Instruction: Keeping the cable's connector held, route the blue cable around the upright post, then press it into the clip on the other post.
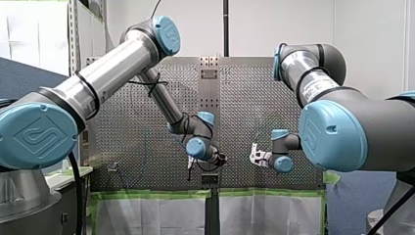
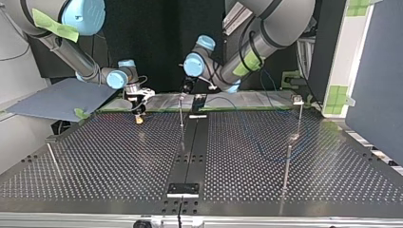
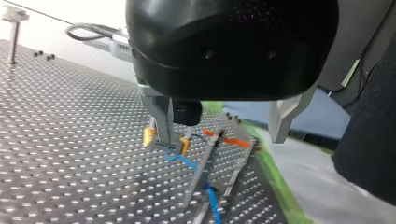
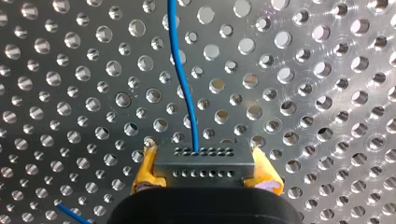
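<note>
My right gripper (image 4: 205, 173), yellow-padded, is clamped on the grey rectangular connector (image 4: 204, 163). The thin blue cable (image 4: 183, 79) leaves it toward twelve o'clock across the perforated metal table (image 4: 303, 93). Farther off, my black left gripper (image 3: 223, 137) holds its metal fingers apart, near the top of the thin upright metal post (image 2: 181, 114).

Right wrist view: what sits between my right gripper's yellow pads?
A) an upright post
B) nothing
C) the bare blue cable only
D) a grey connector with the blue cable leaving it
D: the grey connector is clamped between the right gripper and its yellow pads, and the blue cable runs out of it ahead over the perforated table.
</note>
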